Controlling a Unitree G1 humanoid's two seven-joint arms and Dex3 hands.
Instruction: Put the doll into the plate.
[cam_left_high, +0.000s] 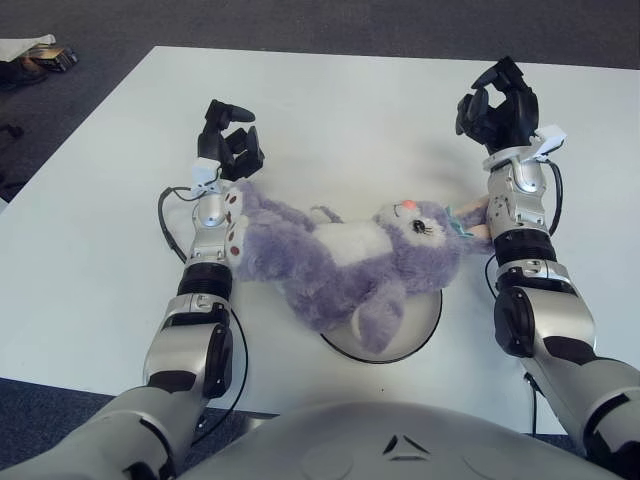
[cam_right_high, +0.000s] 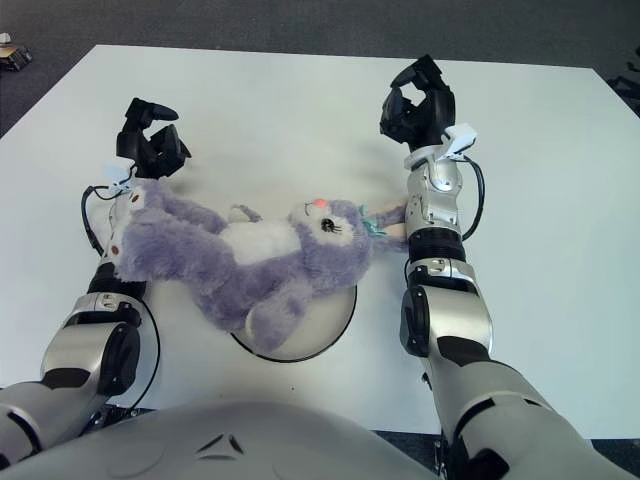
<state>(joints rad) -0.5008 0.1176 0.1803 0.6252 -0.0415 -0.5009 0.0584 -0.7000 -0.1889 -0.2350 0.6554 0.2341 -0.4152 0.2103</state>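
Observation:
A purple and white plush bunny doll (cam_left_high: 345, 255) lies on its back across the table between my two forearms. Its upper body and one arm lie over a white plate (cam_left_high: 412, 330) near the table's front edge; its feet press against my left forearm and its ears touch my right forearm. My left hand (cam_left_high: 228, 140) is beyond the doll's feet, fingers curled and holding nothing. My right hand (cam_left_high: 497, 105) is raised beyond the doll's head, fingers curled and holding nothing. The doll hides most of the plate.
The white table (cam_left_high: 340, 120) stretches beyond the hands. Dark carpet surrounds it. Some small objects (cam_left_high: 40, 60) lie on the floor at the far left.

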